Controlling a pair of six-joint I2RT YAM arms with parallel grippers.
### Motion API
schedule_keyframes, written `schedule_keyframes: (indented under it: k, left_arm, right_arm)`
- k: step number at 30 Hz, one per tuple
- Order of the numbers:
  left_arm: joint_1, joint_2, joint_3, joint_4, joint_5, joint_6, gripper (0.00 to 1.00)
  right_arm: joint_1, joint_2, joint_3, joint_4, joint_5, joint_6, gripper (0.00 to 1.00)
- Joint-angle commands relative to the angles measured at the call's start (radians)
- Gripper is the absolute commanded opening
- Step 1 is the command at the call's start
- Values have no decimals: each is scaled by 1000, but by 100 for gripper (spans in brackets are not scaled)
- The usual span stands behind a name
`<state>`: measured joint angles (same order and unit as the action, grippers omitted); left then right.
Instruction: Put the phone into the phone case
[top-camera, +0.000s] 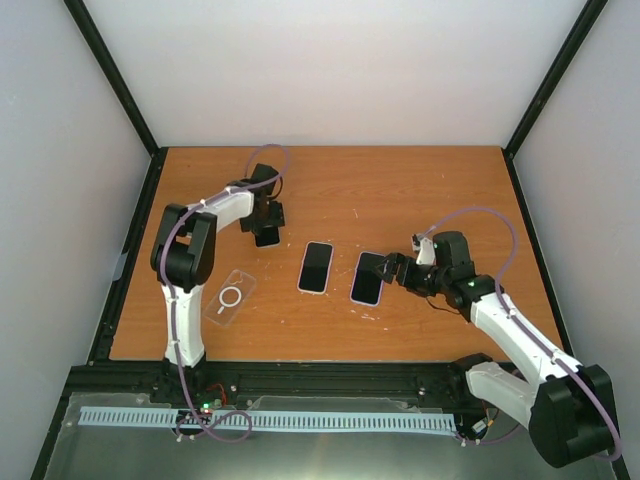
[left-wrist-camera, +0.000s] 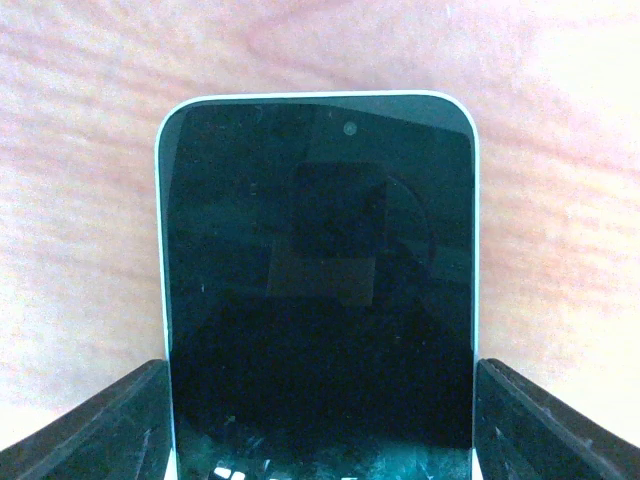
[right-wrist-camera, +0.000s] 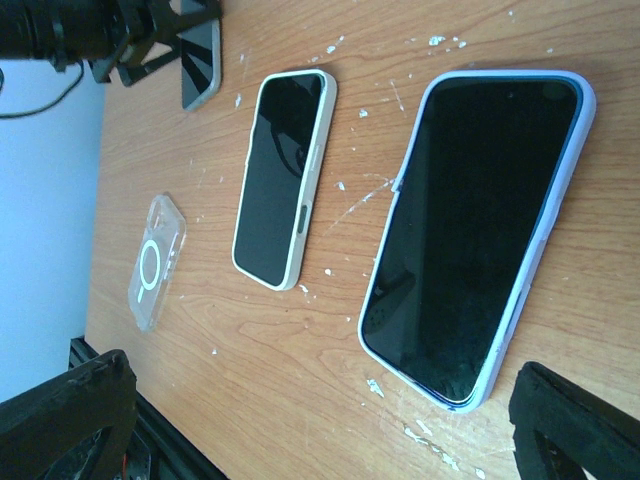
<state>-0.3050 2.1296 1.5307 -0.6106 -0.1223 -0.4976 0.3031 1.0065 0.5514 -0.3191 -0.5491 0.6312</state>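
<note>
Closest to the lens in the left wrist view are the two black fingers (left-wrist-camera: 90, 430) of the left gripper (left-wrist-camera: 320, 370). They press against the long edges of a slim dark-screened phone with a pale rim (left-wrist-camera: 320, 250), so these jaws are closed on its lower part. The screen faces the camera, and the top end, with its small lens dot, points away over the orange-brown wooden table (left-wrist-camera: 560, 150). Whether the phone rests on the wood or hangs just above it, I cannot tell.

Further out, the top view shows the clear plastic phone case with a white ring (top-camera: 230, 297) lying flat beside the left arm. It is nearer the table's front edge and apart from the held phone. Toward the middle lie a phone in a cream case (top-camera: 316, 267) and a phone in a lilac case (top-camera: 368, 278), side by side. The right gripper (right-wrist-camera: 320, 372) stands wide open with nothing in it, just beside the lilac one.

The held phone is probably stiff, flat and fairly dense, with slick, breakable glass. Gripping it by the edges seems the sound hold, since the faces offer no purchase. The clear case looks light and bendy and is likely to skid under pressure. One end should probably go in first, with the free gripper pinning the case.
</note>
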Motion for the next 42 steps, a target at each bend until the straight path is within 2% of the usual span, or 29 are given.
schedule_keyframes:
  k: [1, 13, 20, 24, 33, 39, 42]
  left_arm:
    - [-61, -76, -134, -27, 90, 6, 67]
    - [-301, -227, -370, 17, 149, -98, 67]
    - [-436, -216, -367, 77, 248, -160, 67]
    - [-450, -229, -374, 82, 246, -198, 68]
    - [-448, -280, -432, -56, 87, -235, 70]
    - [-448, -314, -498, -66, 79, -260, 72]
    - [-448, -327, -500, -66, 93, -257, 82]
  right_arm:
    - [8, -39, -2, -13, 11, 8, 100]
    - [14, -109, -33, -24, 25, 44, 100]
    - [27, -116, -35, -12, 35, 69, 100]
    - [49, -109, -36, -7, 45, 78, 100]
    - [101, -97, -41, 7, 80, 99, 100]
    - [121, -68, -41, 35, 85, 106, 100]
    - [128, -58, -40, 40, 86, 107, 100]
